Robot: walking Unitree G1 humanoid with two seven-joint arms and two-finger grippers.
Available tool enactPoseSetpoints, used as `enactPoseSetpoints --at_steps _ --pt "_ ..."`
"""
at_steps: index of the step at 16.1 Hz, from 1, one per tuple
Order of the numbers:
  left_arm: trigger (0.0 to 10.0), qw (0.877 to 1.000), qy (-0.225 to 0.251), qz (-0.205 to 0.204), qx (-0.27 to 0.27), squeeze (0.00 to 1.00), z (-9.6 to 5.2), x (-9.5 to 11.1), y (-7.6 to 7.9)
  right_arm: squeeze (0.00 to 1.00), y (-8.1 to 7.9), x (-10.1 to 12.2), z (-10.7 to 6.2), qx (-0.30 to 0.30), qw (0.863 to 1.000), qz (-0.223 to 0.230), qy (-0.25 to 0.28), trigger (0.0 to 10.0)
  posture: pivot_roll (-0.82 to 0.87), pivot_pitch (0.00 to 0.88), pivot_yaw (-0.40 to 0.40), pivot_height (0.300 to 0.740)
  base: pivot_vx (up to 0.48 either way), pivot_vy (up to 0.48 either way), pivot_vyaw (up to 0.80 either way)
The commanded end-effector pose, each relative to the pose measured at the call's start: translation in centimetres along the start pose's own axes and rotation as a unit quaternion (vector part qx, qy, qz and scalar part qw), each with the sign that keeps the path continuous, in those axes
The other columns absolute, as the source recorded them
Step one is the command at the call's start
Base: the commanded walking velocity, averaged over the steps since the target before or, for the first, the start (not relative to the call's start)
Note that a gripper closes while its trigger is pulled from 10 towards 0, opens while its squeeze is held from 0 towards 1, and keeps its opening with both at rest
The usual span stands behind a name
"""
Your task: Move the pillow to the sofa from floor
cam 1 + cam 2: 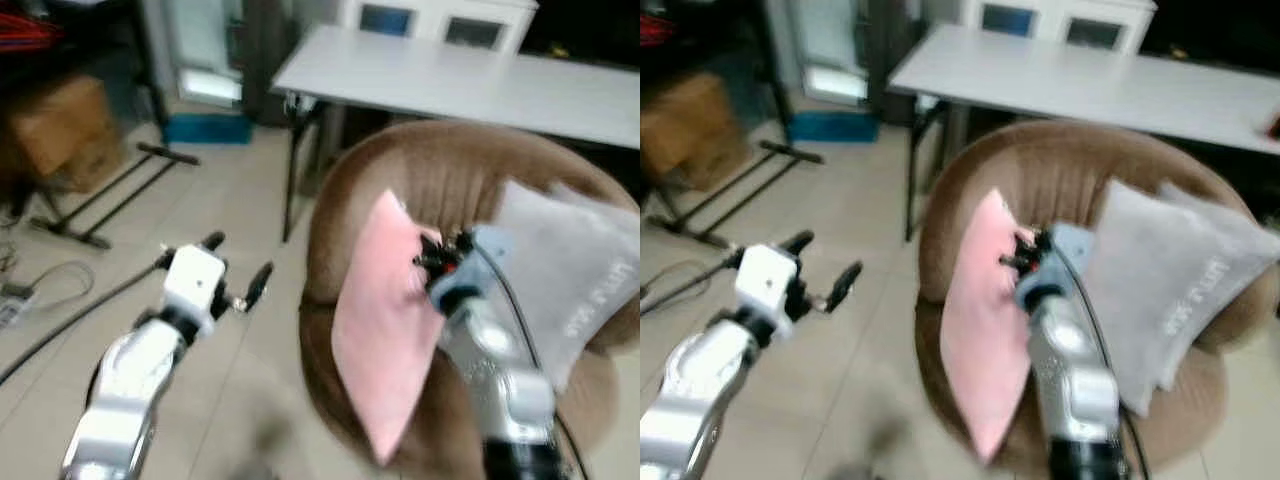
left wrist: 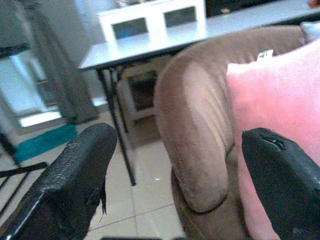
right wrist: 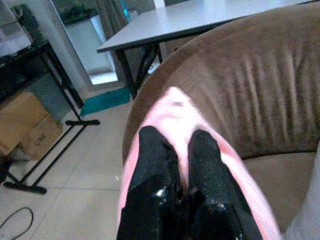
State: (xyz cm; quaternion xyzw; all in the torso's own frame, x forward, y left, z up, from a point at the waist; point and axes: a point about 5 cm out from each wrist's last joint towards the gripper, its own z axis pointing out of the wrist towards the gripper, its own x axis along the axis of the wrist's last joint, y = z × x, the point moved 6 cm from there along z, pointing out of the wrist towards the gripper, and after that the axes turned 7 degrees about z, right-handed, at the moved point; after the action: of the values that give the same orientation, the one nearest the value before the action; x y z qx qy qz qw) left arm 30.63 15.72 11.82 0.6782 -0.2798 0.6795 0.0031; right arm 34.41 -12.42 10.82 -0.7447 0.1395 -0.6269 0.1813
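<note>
Now we see the right gripper (image 3: 177,150) pinching the upper edge of the pink pillow (image 1: 385,320), both black fingers closed on the fabric. From that gripper, the pillow hangs down upright inside the round brown sofa (image 1: 430,165), and a grey pillow (image 1: 575,275) leans just to its right. The left gripper (image 1: 238,262) hovers over the tiled floor (image 1: 230,190) (fingers spread, holding nothing), left of the sofa's arm.

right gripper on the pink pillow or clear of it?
Touching. In the right wrist view both black fingers are pinched on the pink pillow, with pink fabric bulging between them, over the brown sofa.
</note>
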Motion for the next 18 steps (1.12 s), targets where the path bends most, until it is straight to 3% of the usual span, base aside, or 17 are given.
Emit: enactPoseSetpoints --at_steps 1,5,12,14,18 --pt "10.0 1.000 0.010 -0.002 -0.008 0.00 0.3 0.6 0.3 0.00 -0.1 1.4 -0.1 0.009 1.000 0.003 0.025 10.0 0.07 0.000 -0.050 0.740 0.307 0.000 -0.43" --pt "10.0 1.000 0.009 0.000 -0.014 0.00 0.3 0.6 0.4 0.00 -2.0 0.6 0.0 0.054 0.999 -0.002 0.009 10.0 0.08 0.000 -0.059 0.740 0.292 0.000 0.00" --pt "10.0 0.999 0.001 0.004 -0.041 0.00 0.2 0.2 1.0 0.00 -1.8 1.2 0.3 0.042 0.999 0.001 0.015 10.0 0.07 0.000 -0.056 0.740 0.287 0.000 -0.11" --pt "10.0 0.998 -0.004 0.006 -0.058 0.00 0.3 0.0 1.5 0.00 -2.1 1.8 0.2 0.044 0.999 -0.003 0.027 10.0 0.06 0.000 -0.051 0.740 0.000 0.000 -0.66" --pt "10.0 0.996 -0.016 0.015 -0.091 0.00 0.5 -0.6 2.4 0.00 -2.6 2.0 0.4 0.053 0.998 -0.007 0.032 10.0 0.06 0.000 -0.048 0.740 0.000 0.000 0.00"
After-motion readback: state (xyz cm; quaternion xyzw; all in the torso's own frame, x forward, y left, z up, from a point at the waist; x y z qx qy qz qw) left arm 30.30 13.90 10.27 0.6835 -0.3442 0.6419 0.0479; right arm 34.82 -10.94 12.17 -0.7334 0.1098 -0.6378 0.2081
